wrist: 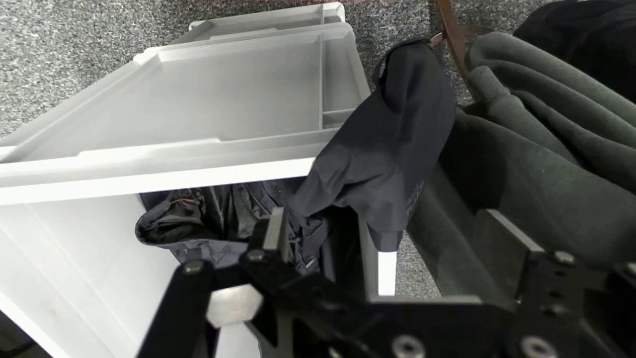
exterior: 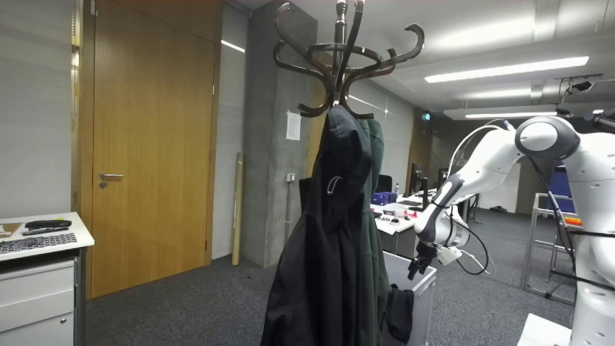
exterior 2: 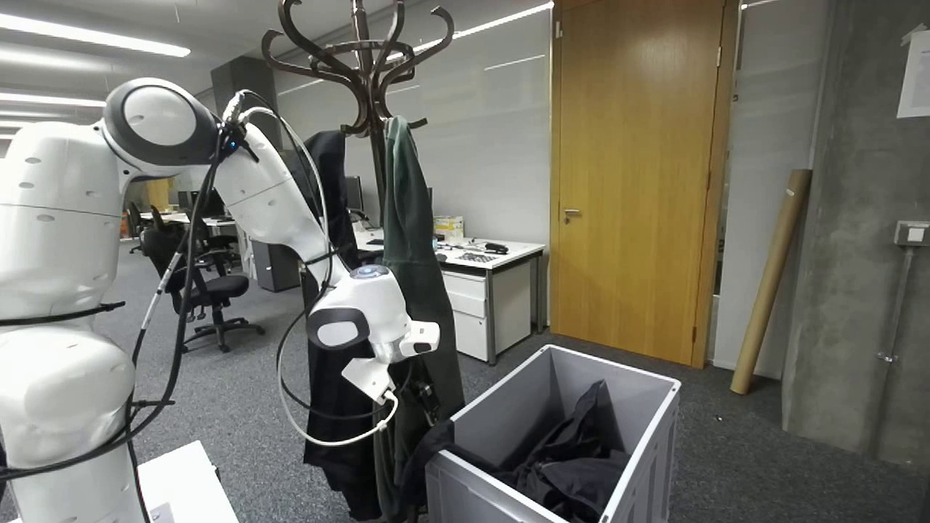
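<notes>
- Claw [wrist: 392, 221] is standing released low in my wrist view, its fingers [wrist: 274, 231] spread wide, a corner of the grey crate [wrist: 149, 183] showing between them.
- Dark cloth [wrist: 392, 144] is draping over that corner, directly ahead of the fingers; I am not managing to tell whether they are touching it.
- Its long axis is slanting, in the wrist view, from the crate's inside up and to the right, the free end pointing outward.
- In both exterior views I am seeing that cloth hanging down outside the crate, just beside the green garment [exterior 2: 414, 225].
- Crumpled clothing [exterior 2: 574, 465] is lying inside the crate, one fold of it pointing upward in an exterior view.
- The green garment is hanging from the coat stand [exterior 2: 378, 145], its long axis running upright in both exterior views.
- In the wrist view its ribbed cuff [wrist: 484, 82] is pointing toward the upper left, and one finger is overlapping its folds.
- A black garment [exterior: 317, 250] is hanging on the same stand, also running lengthwise from top to bottom.
</notes>
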`<control>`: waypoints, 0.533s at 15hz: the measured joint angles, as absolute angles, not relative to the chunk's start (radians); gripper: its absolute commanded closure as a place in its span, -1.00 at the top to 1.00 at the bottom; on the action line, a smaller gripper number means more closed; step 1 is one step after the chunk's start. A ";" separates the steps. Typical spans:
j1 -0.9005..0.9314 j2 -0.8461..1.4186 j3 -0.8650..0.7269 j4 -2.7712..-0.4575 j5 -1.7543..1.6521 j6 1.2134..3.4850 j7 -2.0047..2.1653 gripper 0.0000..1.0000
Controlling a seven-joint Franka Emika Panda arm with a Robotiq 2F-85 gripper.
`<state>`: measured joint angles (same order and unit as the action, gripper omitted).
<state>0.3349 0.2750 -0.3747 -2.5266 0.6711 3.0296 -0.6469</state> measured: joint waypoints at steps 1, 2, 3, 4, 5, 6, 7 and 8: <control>0.350 0.303 -0.375 -2.516 0.671 3.035 -0.633 1.00; 0.340 0.327 -0.359 -2.509 0.610 3.046 -0.580 1.00; 0.317 0.348 -0.336 -2.506 0.514 3.065 -0.492 1.00; 0.325 0.369 -0.342 -2.503 0.483 3.071 -0.450 1.00; 0.348 0.388 -0.366 -2.497 0.480 3.071 -0.443 1.00; 0.370 0.405 -0.391 -2.491 0.477 3.071 -0.438 1.00; 0.392 0.422 -0.415 -2.485 0.477 3.071 -0.437 1.00; 0.417 0.439 -0.440 -2.479 0.477 3.071 -0.436 1.00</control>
